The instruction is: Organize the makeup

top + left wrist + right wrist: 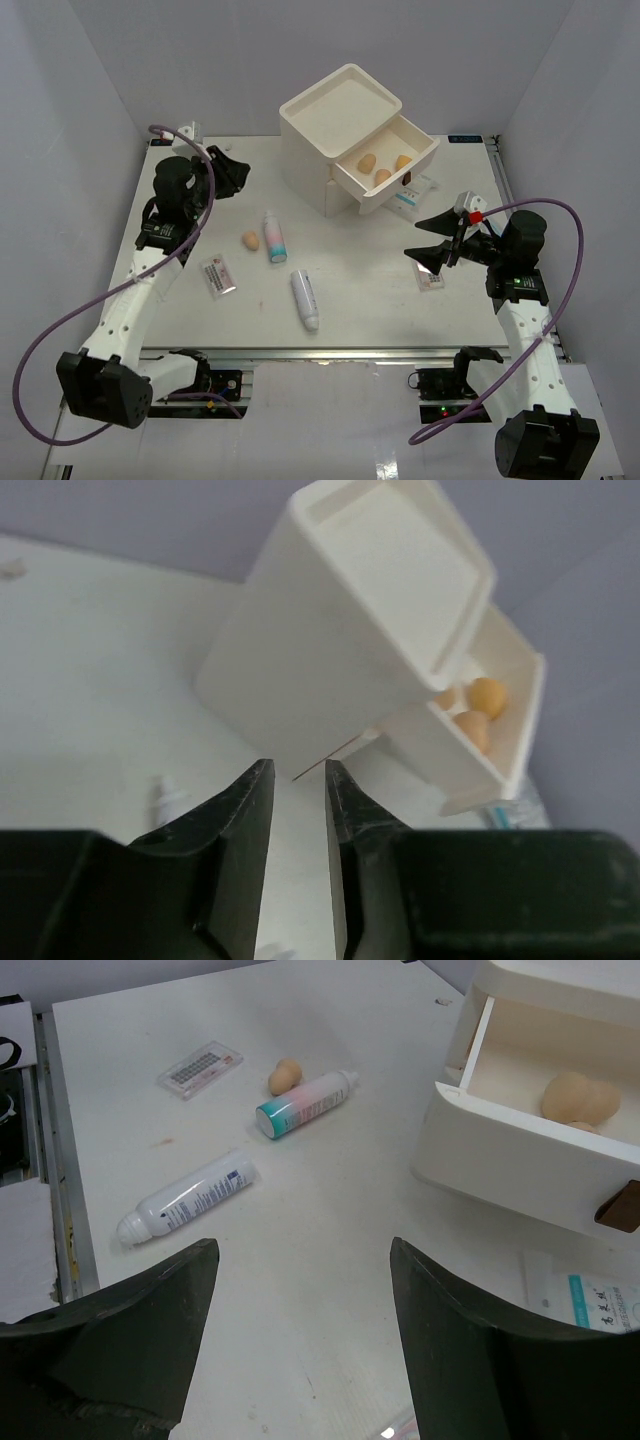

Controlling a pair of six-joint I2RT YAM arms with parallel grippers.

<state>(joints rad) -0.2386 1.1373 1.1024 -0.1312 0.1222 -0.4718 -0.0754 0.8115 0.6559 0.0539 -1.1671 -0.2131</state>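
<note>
A tan sponge (pixel 250 240), a pink-label tube with a teal cap (pixel 273 236) and a plain white tube (pixel 305 299) lie on the table left of centre. A sachet (pixel 217 273) lies to their left. Three sponges (pixel 383 175) sit in the open drawer (pixel 395 185). My left gripper (pixel 232 172) hovers at the back left, jaws slightly apart and empty; it faces the box (pixel 350 630). My right gripper (pixel 425 242) is wide open and empty (pixel 300 1245) above a pink-print sachet (pixel 433 281). A blue-print sachet (pixel 413 198) lies by the drawer.
The white drawer box (pixel 335 115) stands at the back centre, its one open drawer pointing right with a brown handle (pixel 620 1207). The right wrist view also shows the white tube (pixel 187 1197), the pink tube (pixel 307 1102), the sponge (pixel 285 1076) and the left sachet (pixel 200 1068).
</note>
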